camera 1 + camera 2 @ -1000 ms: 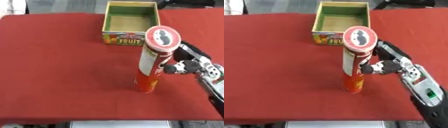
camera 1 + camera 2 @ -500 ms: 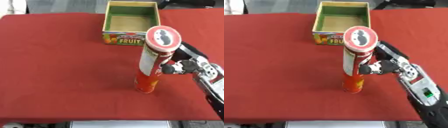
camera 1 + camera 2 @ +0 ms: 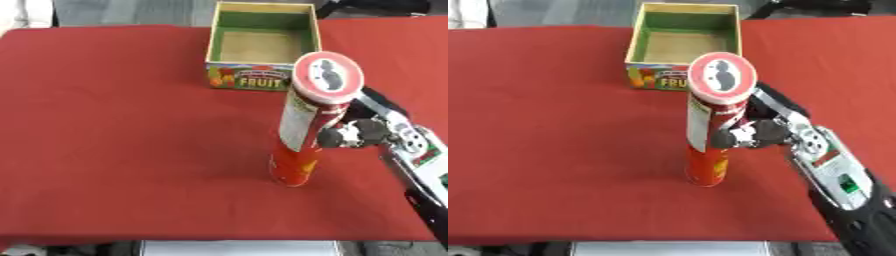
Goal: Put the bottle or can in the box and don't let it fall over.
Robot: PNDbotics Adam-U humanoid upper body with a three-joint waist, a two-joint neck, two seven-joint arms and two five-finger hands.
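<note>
While the can [image 3: 304,135] stands upright, right robot hand [image 3: 773,131] curls around it.

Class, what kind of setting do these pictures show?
Probably a robot test bench: a red-covered table holding only a tall red can and an open box, with the robot's right hand on the can.

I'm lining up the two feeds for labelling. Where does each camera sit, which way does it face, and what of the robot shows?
Left eye view: in the head, looking down at the red table, the can and the box; the right hand enters from the right.
Right eye view: beside it, same downward look; more of the right forearm shows.
Both share the upright can held by the right hand, before the open box.
</note>
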